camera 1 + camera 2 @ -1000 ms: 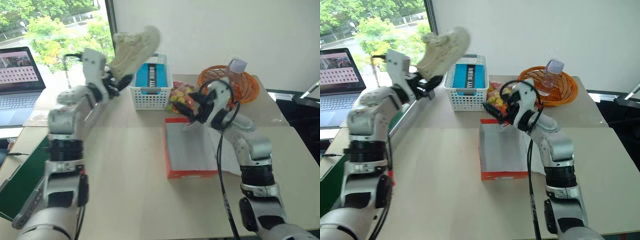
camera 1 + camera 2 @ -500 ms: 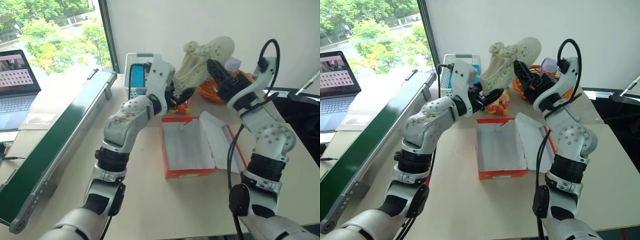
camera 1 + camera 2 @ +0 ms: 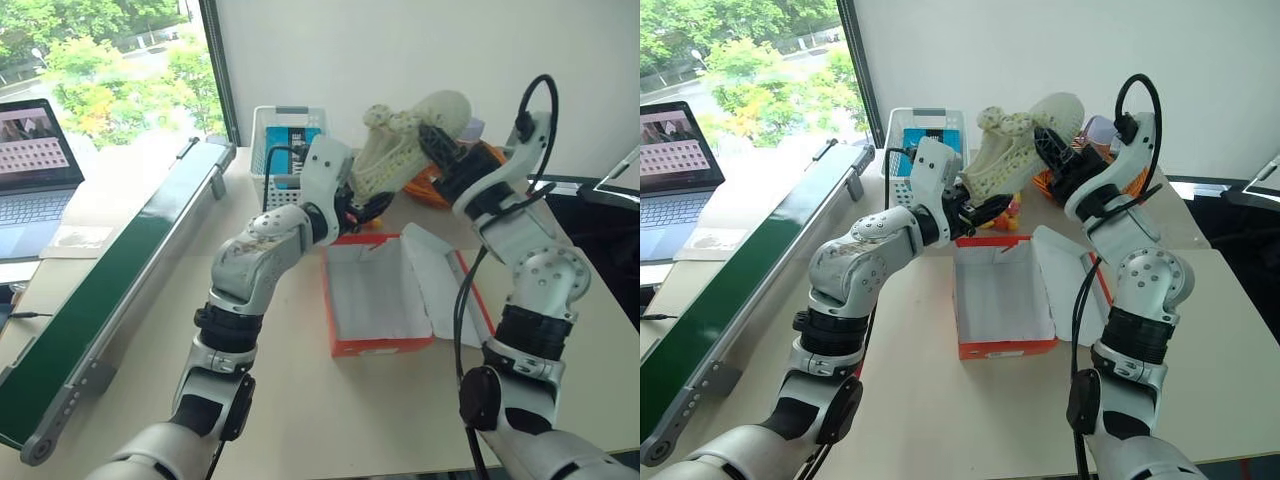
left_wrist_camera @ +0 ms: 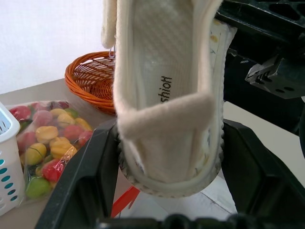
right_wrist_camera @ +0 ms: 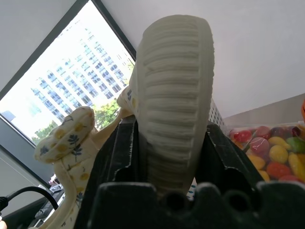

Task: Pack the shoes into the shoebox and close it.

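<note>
Right pincer point(image 3: 1050, 140): clamped across the ribbed pale sole at the toe end of a cream-white flower-print fabric shoe point(image 3: 1020, 150), one black finger on each side. Left pincer point(image 4: 169, 138): closed on the heel end of that same shoe, one finger against each side, insole facing its wrist camera. Holds the shoe tilted in the air between both arms, toe high, heel low, above the far edge of the flat red-orange cardboard shoebox point(image 3: 1005, 348). Box open on the pale table point(image 3: 910, 400), white inside, lid folded out flat toward the robot's right.

Judged step: passing the shoe from one arm to the other, ahead of lowering it into the box.

Risks from here:
- Dropping the shoe if one pincer lets go before the other grips firmly; the right one pinches only the narrow toe, so the heel could swing down and twist free.
- Pulling apart while both grip, which could stretch or deform the soft upper.
- Landing outside the box: the shoe hangs over the far rim, near the clear bag of coloured sweets point(image 4: 43, 143), the woven orange basket point(image 4: 90, 76) and the white slatted plastic basket point(image 3: 925, 125); a slip there sends it among them.
- Knocking the light box or its lid flap with an elbow while coming down, shifting the target
</note>
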`<state>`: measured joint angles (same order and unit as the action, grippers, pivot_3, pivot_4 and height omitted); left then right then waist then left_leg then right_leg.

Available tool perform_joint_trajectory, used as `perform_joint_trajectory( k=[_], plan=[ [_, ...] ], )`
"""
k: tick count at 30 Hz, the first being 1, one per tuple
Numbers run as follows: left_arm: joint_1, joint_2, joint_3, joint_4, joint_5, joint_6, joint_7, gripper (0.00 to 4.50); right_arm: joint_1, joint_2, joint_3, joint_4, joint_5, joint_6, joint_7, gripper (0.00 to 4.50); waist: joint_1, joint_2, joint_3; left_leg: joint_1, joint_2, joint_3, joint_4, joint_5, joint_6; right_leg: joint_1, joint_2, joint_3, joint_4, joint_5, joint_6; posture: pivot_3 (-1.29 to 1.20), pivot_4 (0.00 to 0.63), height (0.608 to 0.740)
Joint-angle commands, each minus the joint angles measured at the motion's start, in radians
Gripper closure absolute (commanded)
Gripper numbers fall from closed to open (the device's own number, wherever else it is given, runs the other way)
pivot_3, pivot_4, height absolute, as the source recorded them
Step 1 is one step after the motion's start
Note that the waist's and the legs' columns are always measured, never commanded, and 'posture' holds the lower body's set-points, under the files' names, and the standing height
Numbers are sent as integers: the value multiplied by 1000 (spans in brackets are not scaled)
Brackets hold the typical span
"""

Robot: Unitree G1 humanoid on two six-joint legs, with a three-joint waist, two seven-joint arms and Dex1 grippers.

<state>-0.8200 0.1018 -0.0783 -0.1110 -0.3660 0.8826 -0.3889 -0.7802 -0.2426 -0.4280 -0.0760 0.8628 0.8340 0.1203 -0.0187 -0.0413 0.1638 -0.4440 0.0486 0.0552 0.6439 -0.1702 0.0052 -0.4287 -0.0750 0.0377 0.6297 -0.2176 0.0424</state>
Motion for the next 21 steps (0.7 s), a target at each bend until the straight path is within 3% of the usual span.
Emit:
perform_joint_trajectory(
  k=[1,6,9,14,21],
  plan=[
    [27,215,43,-26,-44,27,-180,0,-65,-103,-30,-2,-33,-69,27,3969,-6,4,2,0,0,0,0,0,0,0,0,0,0,0,0,0,150,740],
    [65,439,29,1,-48,-11,-343,0,-98,-228,-4,26,-77,-48,46,4061,-10,9,6,-1,0,0,-1,0,0,-2,0,0,0,0,0,0,150,740],
    [95,509,-4,-10,-31,-53,-422,0,-176,-343,92,21,-81,152,42,4061,-6,9,6,-1,0,1,-1,0,1,-2,-1,1,-1,0,0,0,150,740],
    [122,490,-57,-36,-13,-85,-433,0,-281,-413,236,52,-54,496,76,4061,0,10,7,-2,1,2,-1,0,1,-5,0,2,1,-1,-1,0,150,740],
    [177,480,-76,-92,1,-98,-411,0,-278,-421,420,106,-117,692,155,4061,2,10,7,-5,0,3,0,0,1,-7,0,3,1,-1,-1,0,150,740]
  ],
)
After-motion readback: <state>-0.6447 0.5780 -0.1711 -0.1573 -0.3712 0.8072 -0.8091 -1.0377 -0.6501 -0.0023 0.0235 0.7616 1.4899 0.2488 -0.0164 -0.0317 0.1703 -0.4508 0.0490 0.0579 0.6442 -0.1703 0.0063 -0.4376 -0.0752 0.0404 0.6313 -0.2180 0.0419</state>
